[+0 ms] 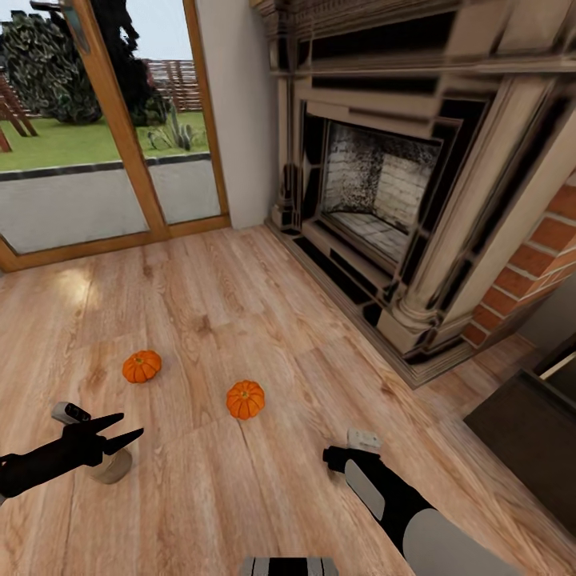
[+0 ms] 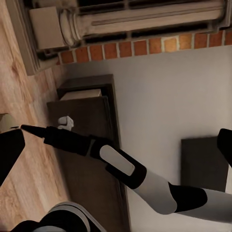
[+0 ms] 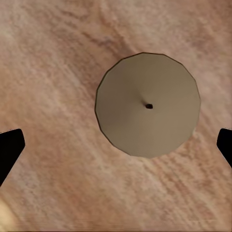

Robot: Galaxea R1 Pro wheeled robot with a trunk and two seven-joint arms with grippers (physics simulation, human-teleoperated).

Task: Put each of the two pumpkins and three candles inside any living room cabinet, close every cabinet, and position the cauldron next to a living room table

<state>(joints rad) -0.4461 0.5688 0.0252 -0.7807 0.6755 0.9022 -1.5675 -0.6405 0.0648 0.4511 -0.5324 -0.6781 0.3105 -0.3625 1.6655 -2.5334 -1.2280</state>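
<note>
Right gripper (image 3: 116,145) poised above a pale, round, wicked candle (image 3: 148,104) on the wood floor.
Jaws spread wide, empty; left gripper (image 1: 124,430) open, empty; the candle is probably light, stiff and waxy-slick, so grip its sides.

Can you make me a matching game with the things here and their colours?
Things:
1. pumpkins
2. candle
3. grass
4. left fingers

Colours:
A. green
B. black
C. orange
D. beige

Pairs: 1-C, 2-D, 3-A, 4-B
</note>
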